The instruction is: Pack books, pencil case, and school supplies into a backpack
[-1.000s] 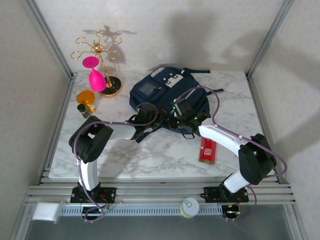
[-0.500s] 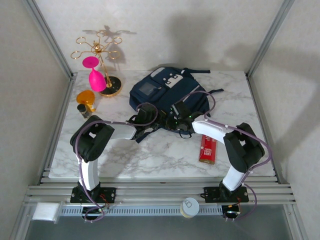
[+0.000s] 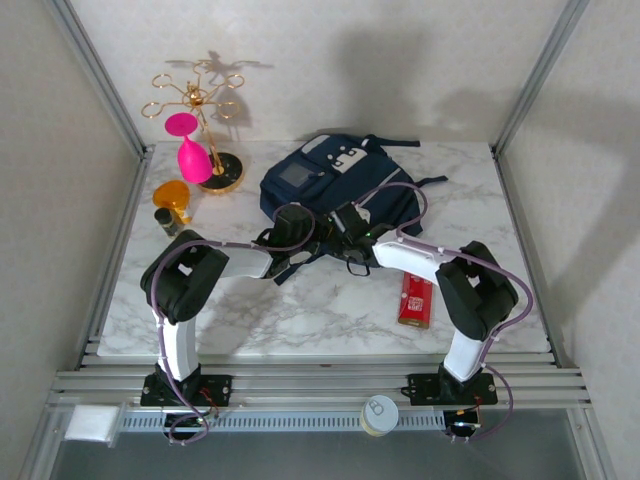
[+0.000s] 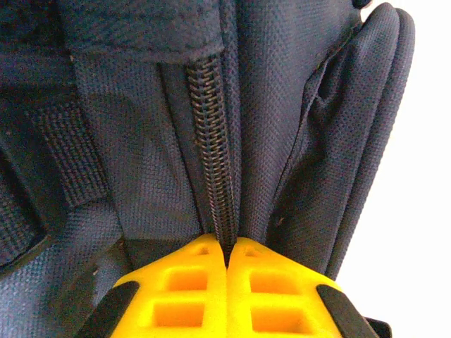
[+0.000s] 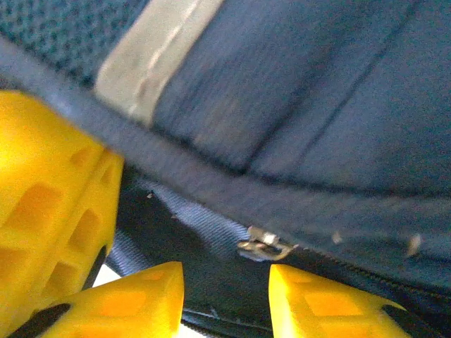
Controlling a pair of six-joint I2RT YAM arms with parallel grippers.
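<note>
Robot lab test cell: aluminium frame (image 3: 320,382), white panel walls (image 3: 400,80), marble tabletop (image 3: 330,310).

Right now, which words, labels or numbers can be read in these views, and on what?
None can be read.
Flat red rectangular pack: white print, too small to read.
Navy blue fabric backpack: white patches, nothing legible on them.

Marble table (image 3: 300,310) carries the backpack (image 3: 310,180). Red pack (image 3: 416,300) lies near-right of it; gold stand (image 3: 222,175), orange object (image 3: 172,194) and dark bottle (image 3: 165,220) sit to its left.
</note>
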